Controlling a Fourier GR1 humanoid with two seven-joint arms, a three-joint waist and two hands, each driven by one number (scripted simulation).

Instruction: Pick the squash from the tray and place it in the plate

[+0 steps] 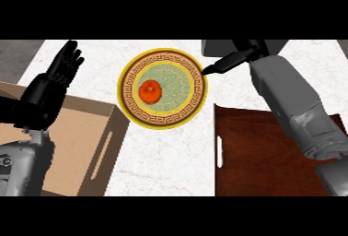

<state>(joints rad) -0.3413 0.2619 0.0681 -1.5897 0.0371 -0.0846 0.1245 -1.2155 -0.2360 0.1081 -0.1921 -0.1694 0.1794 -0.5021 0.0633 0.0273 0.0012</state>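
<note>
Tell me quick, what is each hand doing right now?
Left hand: open, fingers straight and up, resting at the view's left, holding nothing.
Right hand: beside the plate rim, holding nothing; the squash lies on the plate. Open or shut cannot be told.

White marble-look counter, faint grey veining, evenly lit. Left of the counter: tan cardboard box with a slot handle on its side wall. Beyond the counter's upper-left corner: grey floor.

Grey boxy forearms; black robot hand L, R.
</note>
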